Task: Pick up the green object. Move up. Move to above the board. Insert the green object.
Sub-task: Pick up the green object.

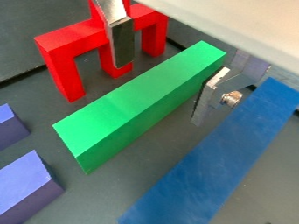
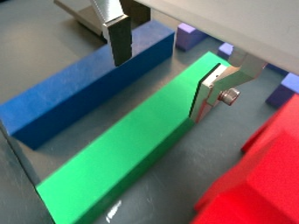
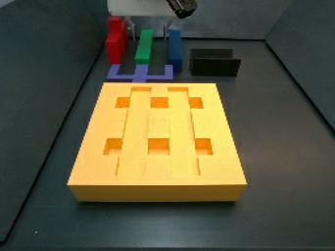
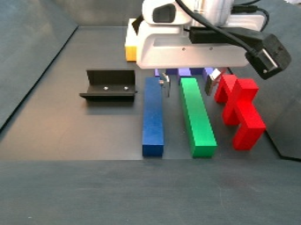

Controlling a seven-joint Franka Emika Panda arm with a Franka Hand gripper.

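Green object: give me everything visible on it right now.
The green object is a long plain matte green rectangular bar lying flat on the dark floor, between the blue bar and the red piece. The gripper straddles one end, jaws open: both fingers stand clear of its sides.

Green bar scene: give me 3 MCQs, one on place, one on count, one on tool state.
1. The green object lies between:
A. the blue bar and the red block
B. the board and the fixture
C. two purple blocks

2. Slots in the board:
A. four
B. six
C. eight

3. The tool is:
A. shut on the red block
B. lifted high above the board
C. open, fingers either side of the green object

Answers:
1. A: a side view shows the blue bar on one flank and the red block on the other.
2. B: two rows of three.
3. C: both wrist views show gaps beside the bar.
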